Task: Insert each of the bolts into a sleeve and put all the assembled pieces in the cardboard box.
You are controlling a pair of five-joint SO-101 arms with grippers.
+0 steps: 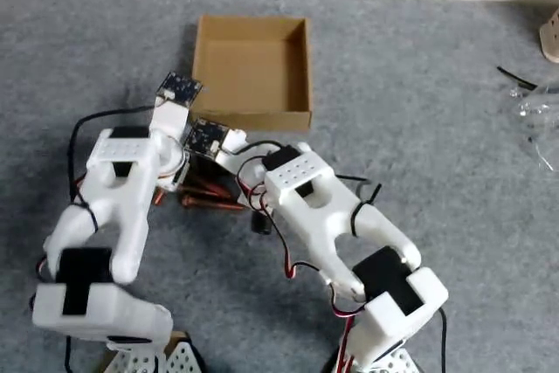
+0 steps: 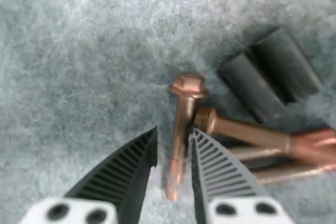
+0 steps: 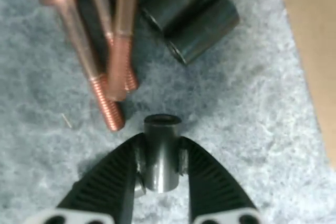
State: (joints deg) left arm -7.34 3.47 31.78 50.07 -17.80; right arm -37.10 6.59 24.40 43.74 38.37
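The right jaws were closed on a dark sleeve [image 3: 161, 153], clamped across its barrel, the open bore end facing away from the wrist; whether the sleeve rested on the grey worktop [image 3: 252, 129] could not be determined. The left jaws stood slightly parted astride the shank of a copper-coloured bolt [image 2: 181, 129]; one finger [image 2: 210, 166] lay against the shank, while a strip of worktop showed between the shank and the other finger; the bolt lay flat on the worktop, its flanged hex head pointing away from the wrist.

Just beside that shank the other bolts [image 2: 247, 132] lay in a loose, overlapping bundle; two loose sleeves [image 2: 252, 90] lay side by side, touching one another, just beyond the bundle. In the right wrist view the threaded tips of the bundle pointed toward the held sleeve, near it but apart from it.

In the high view both arms met over this cluster, wrists close together; the cardboard box [image 1: 253, 118] stood on the worktop just behind the two wrists, open side up; contact between either arm and the box could not be determined.
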